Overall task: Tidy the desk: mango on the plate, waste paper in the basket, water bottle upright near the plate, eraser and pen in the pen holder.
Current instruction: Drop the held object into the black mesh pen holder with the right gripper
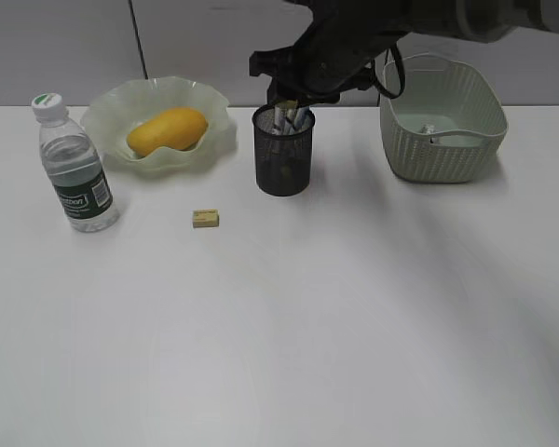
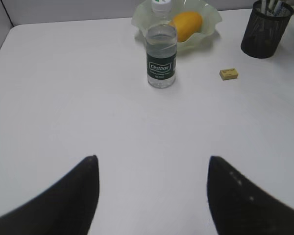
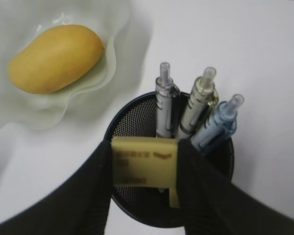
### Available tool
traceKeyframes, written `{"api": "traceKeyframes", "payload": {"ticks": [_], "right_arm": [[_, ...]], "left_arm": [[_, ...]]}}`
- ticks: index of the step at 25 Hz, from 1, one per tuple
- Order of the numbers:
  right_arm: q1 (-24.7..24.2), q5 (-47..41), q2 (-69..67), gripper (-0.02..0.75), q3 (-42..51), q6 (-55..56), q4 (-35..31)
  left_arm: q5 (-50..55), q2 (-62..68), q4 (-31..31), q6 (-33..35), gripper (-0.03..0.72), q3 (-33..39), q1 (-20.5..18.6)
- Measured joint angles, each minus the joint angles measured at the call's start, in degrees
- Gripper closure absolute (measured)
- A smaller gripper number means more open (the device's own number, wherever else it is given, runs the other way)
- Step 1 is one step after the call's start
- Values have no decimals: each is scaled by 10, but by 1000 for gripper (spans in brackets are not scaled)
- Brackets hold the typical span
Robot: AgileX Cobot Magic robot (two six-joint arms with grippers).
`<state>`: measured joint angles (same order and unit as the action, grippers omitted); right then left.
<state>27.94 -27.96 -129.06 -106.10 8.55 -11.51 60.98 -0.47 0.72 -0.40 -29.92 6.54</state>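
While clamped on an eraser (image 3: 144, 168) over the holder (image 3: 137, 205), with pens (image 3: 166, 105) at 12 o'clock, keep right claw (image 3: 146, 169) centred, lower slightly, release; left claw (image 2: 152, 191) spread, idle

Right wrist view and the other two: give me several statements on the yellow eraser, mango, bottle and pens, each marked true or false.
1. The right gripper holds a yellow rectangular eraser over the black wire-mesh pen holder. True.
2. The yellow-orange oval mango lies on the bare desk. False: it sits in the pale green wavy-rimmed plate.
3. The clear plastic water bottle lies on its side. False: it stands upright.
4. Three pens stand in the pen holder. True.
5. A second yellow eraser lies on the white desk. True.
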Motion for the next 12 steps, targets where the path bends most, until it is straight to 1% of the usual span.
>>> {"api": "traceKeyframes", "payload": {"ticks": [2, 4, 6, 8, 12], "right_arm": [[0, 4, -4, 384, 0, 0, -1], [0, 8, -5, 325, 0, 0, -2], [0, 13, -5, 286, 0, 0, -2], [0, 14, -5, 269, 0, 0, -1], [0, 4, -5, 260, -4, 0, 5]], "left_arm": [[0, 0, 0, 0, 167, 0, 0], [0, 0, 0, 0, 168, 0, 0], [0, 0, 0, 0, 168, 0, 0], [0, 0, 0, 0, 168, 0, 0], [0, 0, 0, 0, 168, 0, 0]]}}
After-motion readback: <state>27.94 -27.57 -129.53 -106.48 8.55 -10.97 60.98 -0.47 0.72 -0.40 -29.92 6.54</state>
